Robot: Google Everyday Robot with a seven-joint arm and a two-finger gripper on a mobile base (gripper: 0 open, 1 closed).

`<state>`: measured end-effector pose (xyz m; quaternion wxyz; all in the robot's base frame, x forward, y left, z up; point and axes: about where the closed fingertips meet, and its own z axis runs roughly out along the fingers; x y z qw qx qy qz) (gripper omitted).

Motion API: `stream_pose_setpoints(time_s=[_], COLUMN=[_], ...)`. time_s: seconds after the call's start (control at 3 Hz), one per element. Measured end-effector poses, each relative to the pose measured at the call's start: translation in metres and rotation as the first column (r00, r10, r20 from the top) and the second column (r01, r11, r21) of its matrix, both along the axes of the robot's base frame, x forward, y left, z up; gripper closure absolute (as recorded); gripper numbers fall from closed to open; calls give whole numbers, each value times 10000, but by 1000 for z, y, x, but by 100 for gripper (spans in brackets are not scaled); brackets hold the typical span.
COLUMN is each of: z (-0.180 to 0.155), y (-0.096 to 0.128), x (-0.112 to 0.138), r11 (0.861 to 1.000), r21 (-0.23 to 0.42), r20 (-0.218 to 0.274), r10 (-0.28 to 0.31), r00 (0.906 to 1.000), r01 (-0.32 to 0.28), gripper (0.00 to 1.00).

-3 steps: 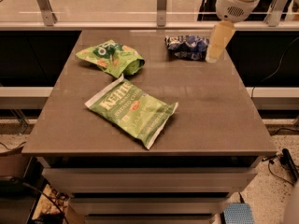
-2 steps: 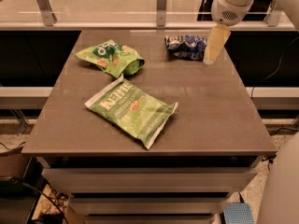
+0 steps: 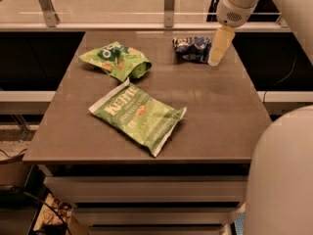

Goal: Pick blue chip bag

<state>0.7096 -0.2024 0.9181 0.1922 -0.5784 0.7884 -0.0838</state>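
- End effector [image 3: 215, 58] is hanging tip-down over the far right corner of the desk [image 3: 220, 116]; I cannot tell whether it is wide or narrow.
- The blue chip bag [image 3: 190, 49] is lying crumpled by the far edge, just beside the end effector, on its inward side.
- A small green bag [image 3: 116, 60] is sitting toward the far left corner.
- A flat green Kettle bag [image 3: 138, 114] is lying mid-desk, slanting toward the near edge.

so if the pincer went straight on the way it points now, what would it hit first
Probably the table top right beside the blue chip bag: the pincer points down at the bag's right edge. Depth is unclear, so it might clip the bag first.
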Motion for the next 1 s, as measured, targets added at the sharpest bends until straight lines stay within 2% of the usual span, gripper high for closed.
stream_pose_setpoints(time_s=[1.0], z=[-30], y=[-7], x=[35], r11=[9989], r21=[253], r20=[-48], r10=[-399], r00=[9992], r01=[400], gripper=[0])
